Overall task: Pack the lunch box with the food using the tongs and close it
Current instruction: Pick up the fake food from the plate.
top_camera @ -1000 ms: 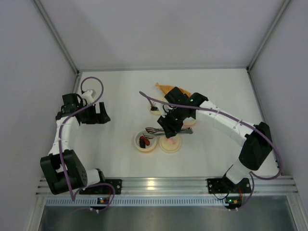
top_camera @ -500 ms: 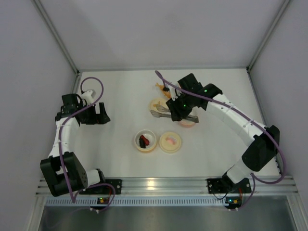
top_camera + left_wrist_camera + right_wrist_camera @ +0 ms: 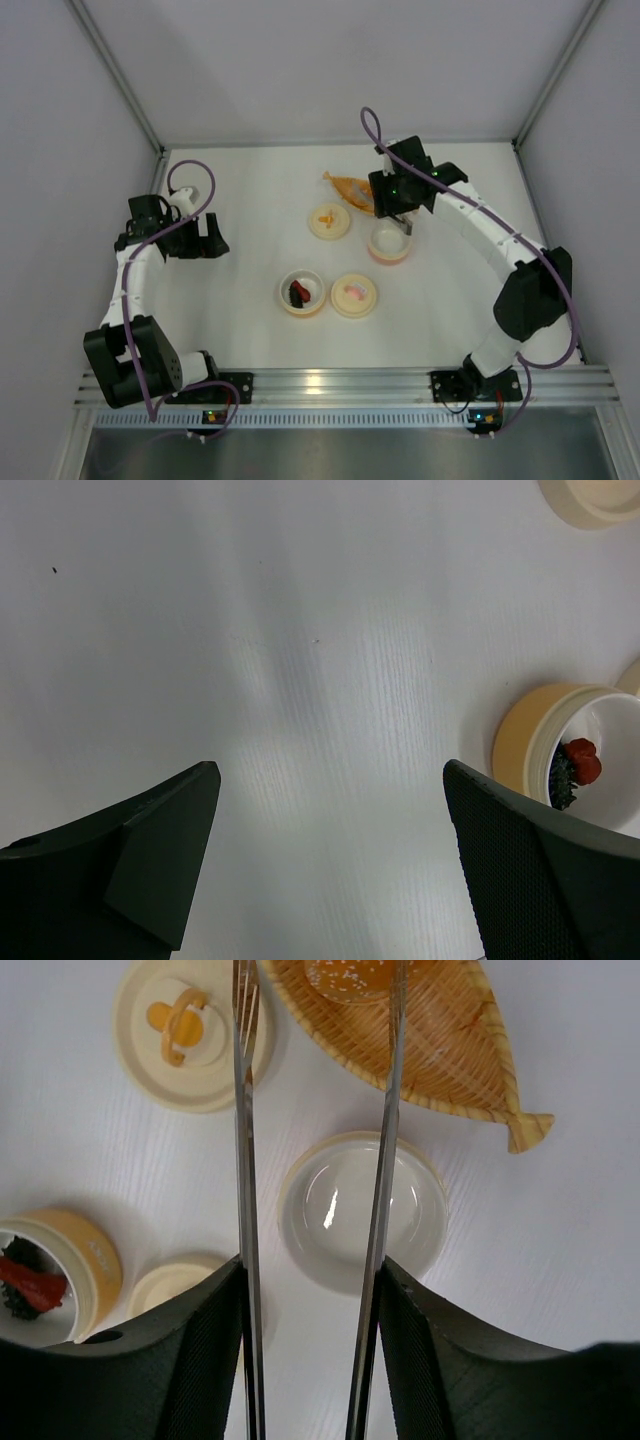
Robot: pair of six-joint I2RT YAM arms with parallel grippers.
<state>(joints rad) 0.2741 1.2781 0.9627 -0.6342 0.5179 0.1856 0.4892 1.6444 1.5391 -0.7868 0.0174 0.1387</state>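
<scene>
My right gripper (image 3: 312,1290) is shut on the tongs (image 3: 243,1160), whose two thin arms stand apart and reach over the empty cream lunch box bowl (image 3: 362,1205) toward the orange boat-shaped dish (image 3: 440,1030). An orange-brown lump of food (image 3: 355,975) lies in that dish, between the tong tips. A second cream bowl (image 3: 301,293) holds the black ridged piece (image 3: 560,780) and the dark red piece (image 3: 583,763). My left gripper (image 3: 330,780) hangs open over bare table at the far left, holding nothing.
Two round cream lids lie on the table: one with a yellow motif (image 3: 330,220) left of the empty bowl, one with a pink motif (image 3: 354,295) beside the filled bowl. Grey walls close the table at the back and sides.
My right arm carried the tongs from over the front bowls back and to the right, to the boat-shaped dish. The tong arms have spread wider. The left arm has not moved.
</scene>
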